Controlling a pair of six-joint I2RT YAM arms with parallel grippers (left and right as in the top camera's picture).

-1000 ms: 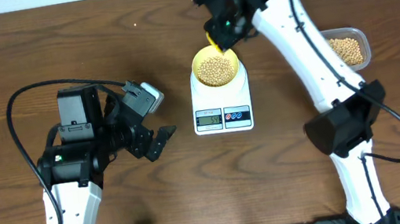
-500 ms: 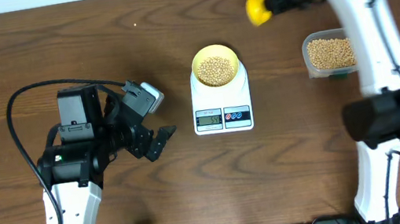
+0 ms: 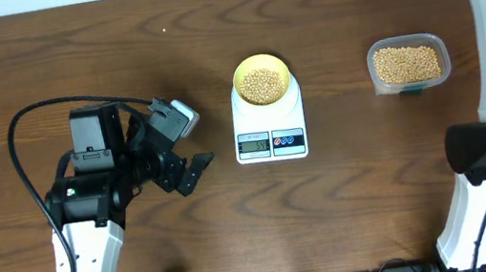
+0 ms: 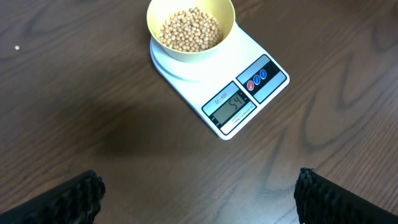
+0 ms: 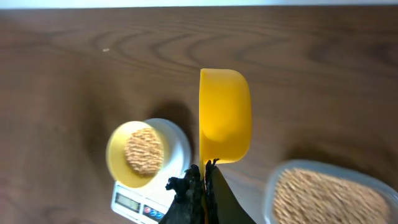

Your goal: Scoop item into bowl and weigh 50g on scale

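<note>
Because the scale (image 3: 268,124) has to feel their weight, the beans (image 3: 262,83) lie in a heap inside the pale-yellow bowl (image 3: 259,64), and the bowl sits right on top of the scale in the middle of the worktop (image 3: 66,47). The clear tub (image 3: 409,64) with more beans stands to the right, well apart from the scale. I think it is there so the right arm can reach it.

The right end effector (image 5: 202,182) is pinched tight on the handle of the yellow scoop (image 5: 225,115). It holds the scoop at the far edge of the worktop, away from the bowl, so nothing presses on the scale while it weighs.

The left end effector (image 4: 199,180) is spread wide and holds nothing. It hangs back with its camera looking down at the display (image 4: 231,104), maybe to read the number.

The number looks like 54, but the digits are small, so I am not sure. If it is right, there are a few beans too many.

I cannot see inside the scoop, so I cannot tell if it has beans in it. Its handle is hidden by the fingers. In the right wrist view the tub is cut off at the corner. From overhead the display is small, but it looks like 54 too.
</note>
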